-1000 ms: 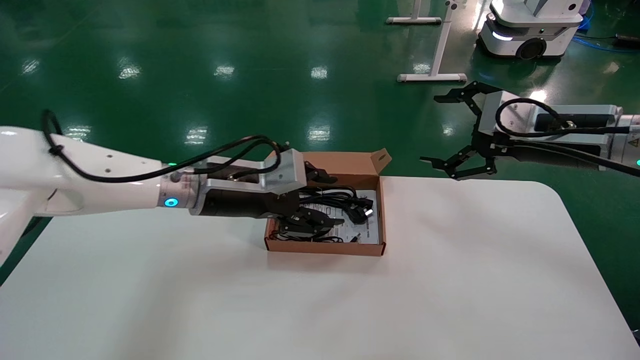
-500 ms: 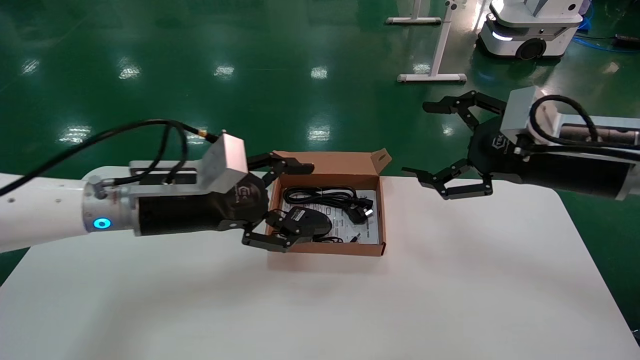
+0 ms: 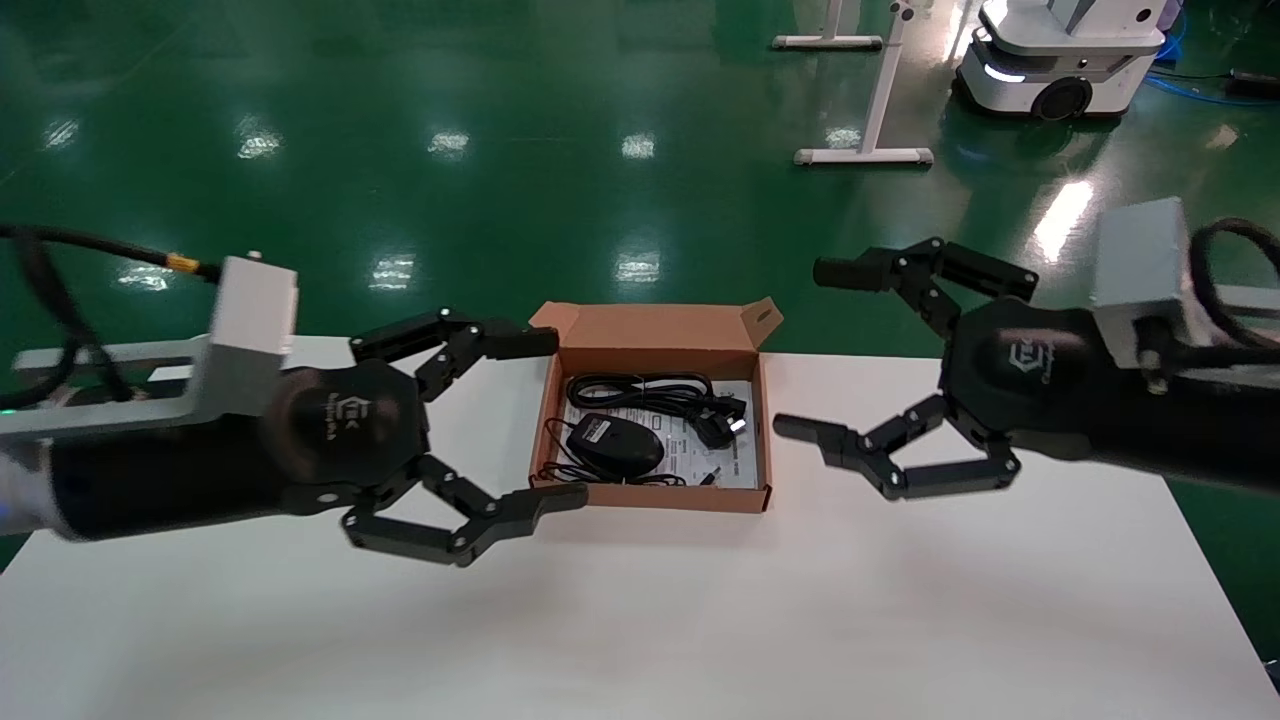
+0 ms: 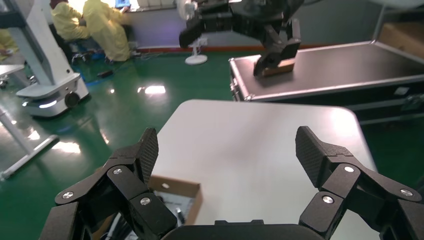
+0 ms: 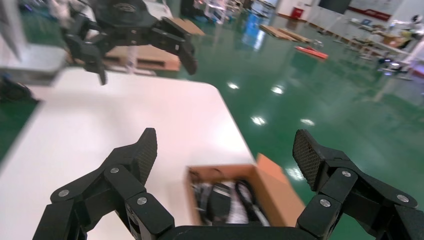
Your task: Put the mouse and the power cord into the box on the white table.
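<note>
Head view — black oval mouse (image 3: 614, 443) beside coiled power cord (image 3: 655, 391) — brown box (image 3: 660, 339).

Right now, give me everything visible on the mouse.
The mouse is a small black oval with a glossy plastic-looking shell. It lies flat inside the brown cardboard box, in the near-left part, on the white printed sheet lining the bottom. Its thin black cable trails loosely along the box's front wall. The coiled power cord sits just behind it; contact between them cannot be told. No tool touches it: the left tool is open beside the box.
</note>
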You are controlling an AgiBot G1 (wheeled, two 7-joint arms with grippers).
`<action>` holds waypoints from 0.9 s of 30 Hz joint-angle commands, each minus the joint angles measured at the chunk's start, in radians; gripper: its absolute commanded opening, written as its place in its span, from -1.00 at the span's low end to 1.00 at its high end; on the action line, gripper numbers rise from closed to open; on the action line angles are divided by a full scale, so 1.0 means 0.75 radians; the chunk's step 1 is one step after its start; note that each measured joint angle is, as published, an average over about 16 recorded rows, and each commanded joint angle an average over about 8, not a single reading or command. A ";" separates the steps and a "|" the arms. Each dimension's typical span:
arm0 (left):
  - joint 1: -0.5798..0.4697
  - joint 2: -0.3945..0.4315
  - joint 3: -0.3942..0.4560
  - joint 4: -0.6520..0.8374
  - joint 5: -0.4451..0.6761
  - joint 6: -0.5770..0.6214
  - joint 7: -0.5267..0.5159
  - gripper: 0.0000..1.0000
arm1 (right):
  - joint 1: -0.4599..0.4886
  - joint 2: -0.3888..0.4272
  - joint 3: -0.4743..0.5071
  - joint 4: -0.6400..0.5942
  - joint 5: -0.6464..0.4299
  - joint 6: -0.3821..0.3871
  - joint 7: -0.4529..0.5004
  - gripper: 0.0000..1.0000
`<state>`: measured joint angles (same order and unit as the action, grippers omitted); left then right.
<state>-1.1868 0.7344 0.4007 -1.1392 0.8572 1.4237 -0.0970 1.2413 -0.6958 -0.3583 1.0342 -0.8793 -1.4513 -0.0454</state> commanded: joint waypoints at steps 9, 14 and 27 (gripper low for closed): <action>0.135 -0.148 -0.146 -0.175 -0.153 0.087 -0.109 1.00 | -0.180 0.091 0.085 0.269 0.160 -0.048 0.251 1.00; 0.159 -0.174 -0.172 -0.207 -0.181 0.101 -0.122 1.00 | -0.241 0.122 0.113 0.364 0.216 -0.065 0.328 1.00; 0.157 -0.171 -0.168 -0.202 -0.179 0.101 -0.122 1.00 | -0.239 0.121 0.113 0.358 0.215 -0.063 0.323 1.00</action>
<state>-1.0691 0.6058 0.2741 -1.2907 0.7229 1.4993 -0.1883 1.0613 -0.6046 -0.2730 1.3036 -0.7176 -1.4994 0.1977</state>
